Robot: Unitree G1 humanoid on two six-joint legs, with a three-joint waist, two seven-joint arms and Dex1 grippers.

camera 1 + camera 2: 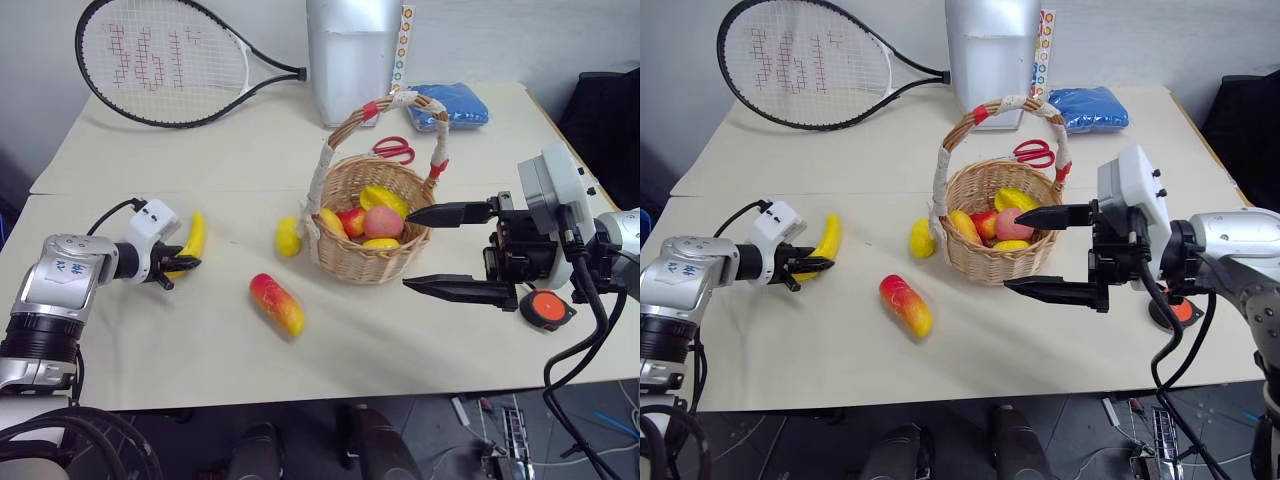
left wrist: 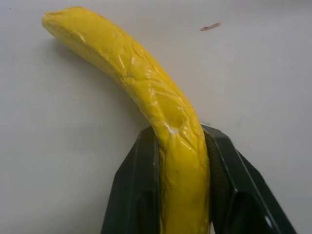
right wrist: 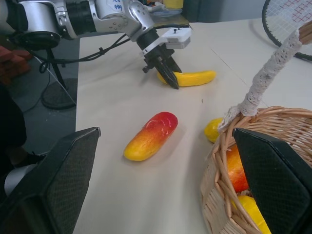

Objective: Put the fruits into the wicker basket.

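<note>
Gripping the banana (image 1: 192,240) by its near end, the left gripper (image 1: 176,266) has its black fingers clamped on both sides of the fruit, which lies on the table (image 1: 150,340) well left of the wicker basket (image 1: 372,215). The right gripper (image 1: 450,252) hangs empty with jaws spread wide beside the basket, which already holds several fruits; the mango (image 1: 277,303) and lemon (image 1: 288,236) lie outside it. The pickup looks made, so the next move probably calls for lifting the banana and carrying it rightward over the rim, clear of the tall handle.
</note>
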